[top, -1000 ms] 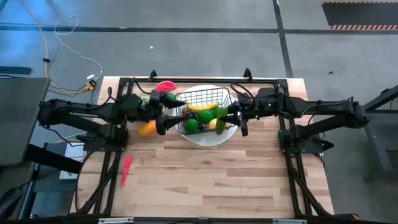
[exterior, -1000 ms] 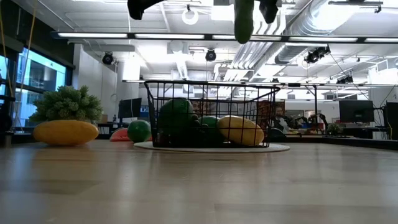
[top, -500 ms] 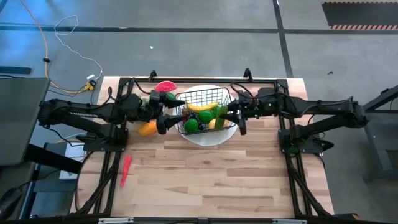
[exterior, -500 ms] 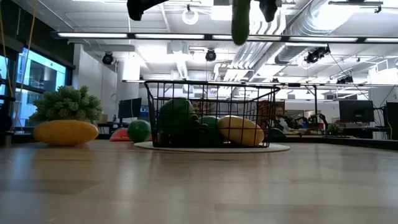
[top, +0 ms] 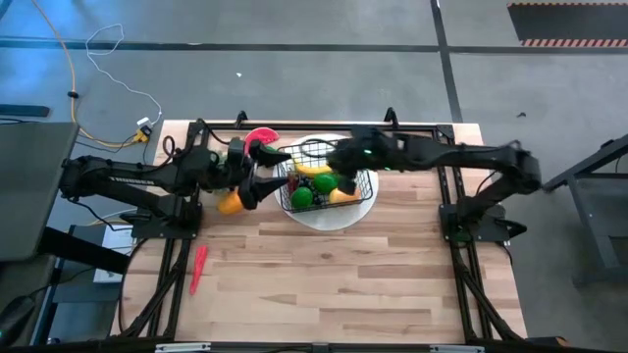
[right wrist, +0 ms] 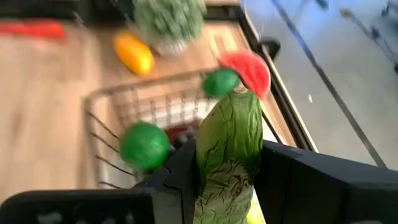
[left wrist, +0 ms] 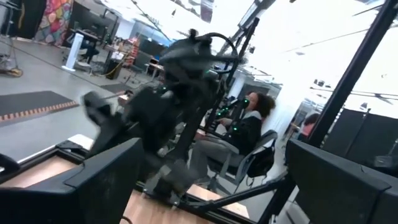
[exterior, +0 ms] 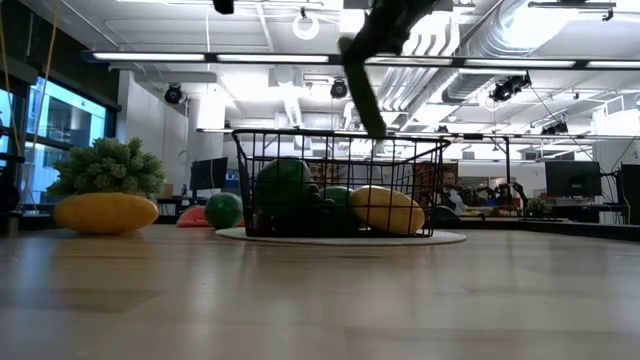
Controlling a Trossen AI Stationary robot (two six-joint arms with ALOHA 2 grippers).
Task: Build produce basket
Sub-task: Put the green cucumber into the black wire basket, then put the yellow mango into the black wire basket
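Note:
The black wire basket stands on a round white plate and holds limes, a banana and a yellow fruit. My right gripper hovers over the basket's far side, shut on a green cucumber, which the low view shows as a slanted cucumber above the basket. My left gripper waits open just left of the basket, its fingers wide apart in its wrist view. A watermelon slice, an orange-yellow fruit and a red pepper lie on the table. My right gripper pinches the cucumber between its two fingers at the cucumber's rear part. The cucumber runs along the fingers and sticks out past them. The fingers come from the table's right, slanting down. The cucumber is lifted clear, tilted, with its free end lowest, above the basket.
A bushy green vegetable and a lime sit left of the basket beside the orange-yellow fruit. The near half of the wooden table is bare apart from the red pepper. People sit at desks in the room beyond.
My right gripper has swung from the basket's right side toward the table's left and far edge, over the basket, and tipped. The cucumber has gone from hanging upright to slanting, its free end lower and just above the basket's rim. My left gripper has risen a little.

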